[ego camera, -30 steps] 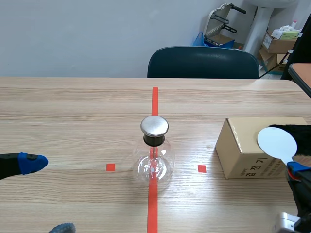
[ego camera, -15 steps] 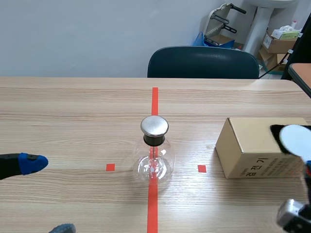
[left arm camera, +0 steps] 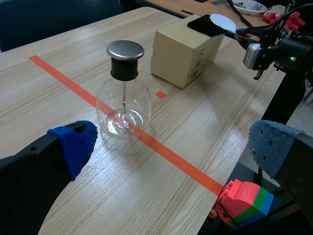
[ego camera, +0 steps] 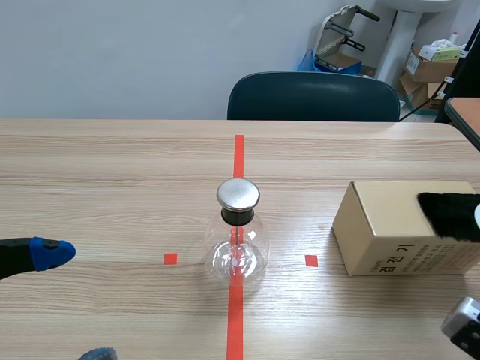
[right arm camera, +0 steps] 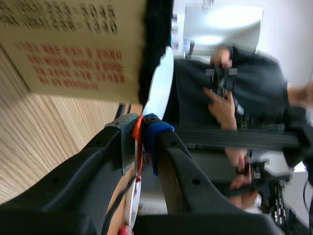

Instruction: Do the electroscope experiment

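The electroscope, a clear glass flask (ego camera: 238,251) (left arm camera: 123,110) with a round metal cap (ego camera: 238,194) (left arm camera: 125,50), stands on the red tape line mid-table. To its right is a cardboard box (ego camera: 390,232) (left arm camera: 186,46) with a black fur cloth (ego camera: 450,214) (left arm camera: 206,24) on top. My right gripper (right arm camera: 142,134) (left arm camera: 243,33) is shut on the thin handle of a white disc (right arm camera: 160,90) (left arm camera: 222,21), which rests against the fur. My left gripper (left arm camera: 171,147) stands open near the table's left front, the flask ahead of it. One blue pad (ego camera: 46,253) shows in the scene view.
A dark chair (ego camera: 313,96) stands behind the table's far edge. A coloured block toy (left arm camera: 242,200) sits below the table edge near my left gripper. A person (right arm camera: 230,93) stands beyond the box in the right wrist view. Boxes (ego camera: 433,64) are stacked at the back right.
My right gripper has carried the white disc rightward and back across the box onto the fur, almost leaving the scene view. The left gripper and the flask have not moved.
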Controlling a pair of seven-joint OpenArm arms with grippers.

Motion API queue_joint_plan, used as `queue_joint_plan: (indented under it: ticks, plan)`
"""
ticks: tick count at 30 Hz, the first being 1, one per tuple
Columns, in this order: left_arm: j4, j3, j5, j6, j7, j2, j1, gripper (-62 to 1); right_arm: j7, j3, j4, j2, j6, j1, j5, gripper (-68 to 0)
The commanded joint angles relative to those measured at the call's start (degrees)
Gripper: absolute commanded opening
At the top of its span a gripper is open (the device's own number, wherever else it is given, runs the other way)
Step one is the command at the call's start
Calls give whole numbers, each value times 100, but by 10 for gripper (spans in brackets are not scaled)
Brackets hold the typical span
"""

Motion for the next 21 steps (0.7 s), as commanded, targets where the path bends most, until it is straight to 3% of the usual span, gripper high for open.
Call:
queue_joint_plan:
  ticks: [1,3,4,5,8,10,14,16,21]
  plan:
    - [111,-11,-13,-55,-96,11,-2,14,647,-11,52,52,-286,-39,-87,-665]
    - [111,-11,-13,-57,-96,15,-2,14,1246,-13,52,52,-286,-39,-85,-665]
    - [111,-11,-13,-57,-96,15,-2,14,1274,-28,52,50,-286,-39,-76,-665]
    - [111,-11,-13,-57,-96,15,-2,14,1071,-39,52,37,-286,-39,-35,-665]
    - [111,-11,-13,-59,-96,15,-2,14,-186,-37,52,9,-286,-39,-4,-665]
    - [111,-11,-13,-59,-96,15,-2,14,-396,-37,52,33,-286,-57,-24,-665]
    - [111,-11,-13,-59,-96,15,-2,14,859,-37,52,39,-286,-46,-107,-665]
    - [111,-11,-13,-59,-96,15,-2,14,1084,-37,52,28,-286,-39,-103,-665]
    - [111,-11,-13,-76,-96,15,-2,14,-391,-37,52,11,-286,-42,-55,-665]
